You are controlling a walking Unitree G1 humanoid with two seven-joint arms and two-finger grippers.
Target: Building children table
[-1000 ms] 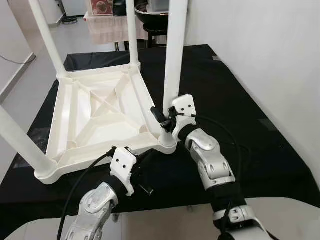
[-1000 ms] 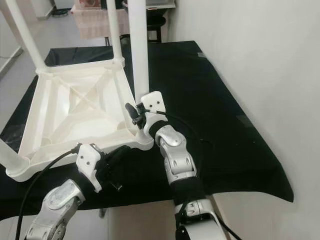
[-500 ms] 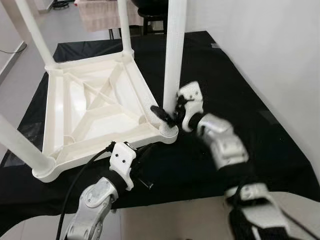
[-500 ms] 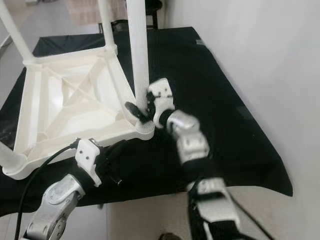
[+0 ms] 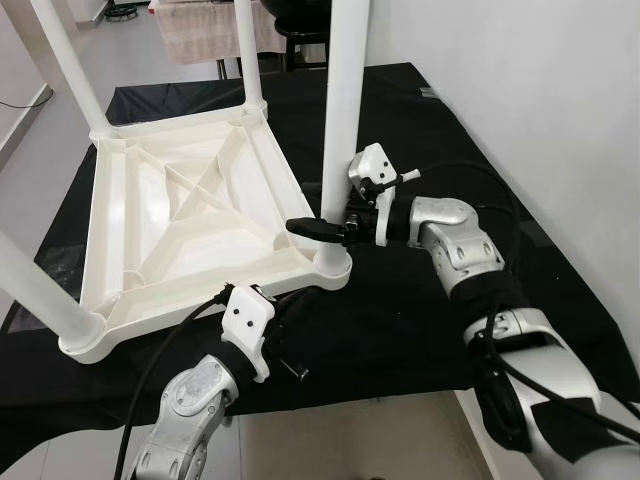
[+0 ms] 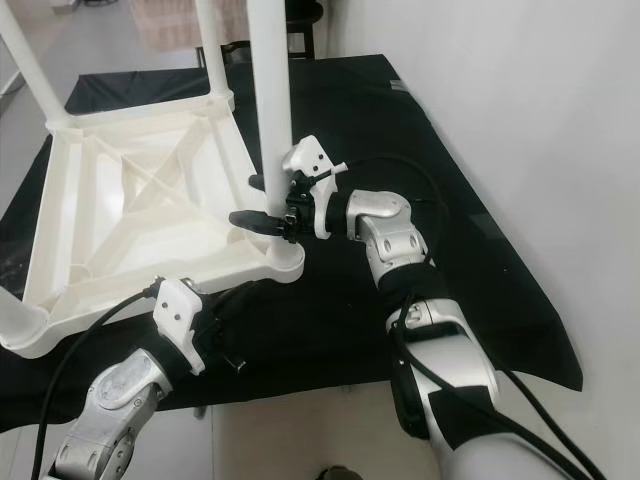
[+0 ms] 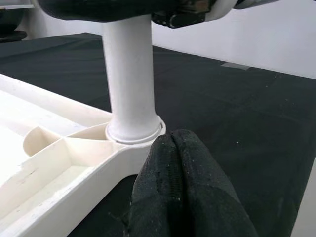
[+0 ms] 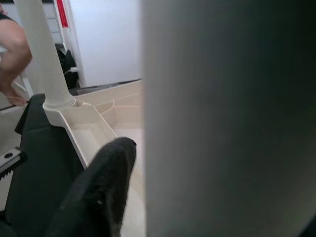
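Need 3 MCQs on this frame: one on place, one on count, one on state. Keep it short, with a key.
1. Where is the right gripper?
A. at the base of the near-right leg
B. on the floor
C. at the far-left leg

2. How many legs stand in the upturned white table?
A. two
B. three
C. four

3. The left gripper fingers are:
A. wide open
B. shut together
C. clamped round a leg

Key: 1 A, its black fingers straddle that leg just above the socket. 2 C, one leg rises from each corner. 3 B, the left wrist view shows both fingers pressed together in front of the table's corner, holding nothing.
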